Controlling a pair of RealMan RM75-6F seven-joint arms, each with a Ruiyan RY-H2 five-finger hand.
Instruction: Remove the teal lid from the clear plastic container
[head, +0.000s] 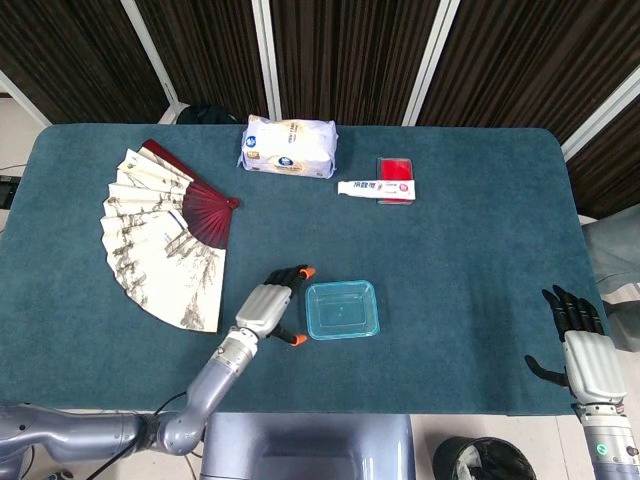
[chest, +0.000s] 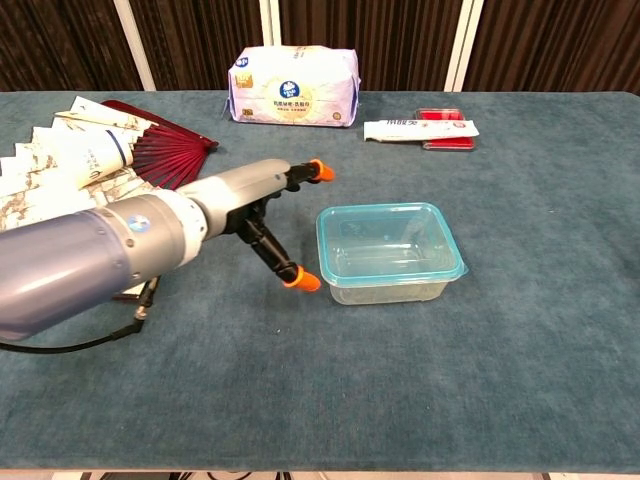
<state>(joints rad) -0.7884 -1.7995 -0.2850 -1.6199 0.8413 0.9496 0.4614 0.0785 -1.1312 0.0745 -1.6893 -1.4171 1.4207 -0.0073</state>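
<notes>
**Left hand beside the lidded box**

The paper fan (head: 165, 235) is lying spread open far to the left of the clear plastic container (chest: 389, 252). The left hand (head: 268, 308) is hovering just to the left of the container. Its fingers are spreading apart, with orange tips (chest: 320, 170) pointing toward the container, and it is holding nothing. One orange tip is sitting very near the container's left edge; I cannot tell if it is touching. The container is sitting near the middle of the blue table (head: 470, 250). The teal lid (chest: 392, 238) is sitting on top of it, closed. Behind the container, a pack of wipes (head: 289, 146) is lying by the far edge. To the right of the wipes, a white tube (head: 374, 188) is lying across a red box (head: 396, 168). Far to the right of the container, the right hand (head: 578, 335) is waiting at the table's edge, fingers apart, holding nothing.
</notes>
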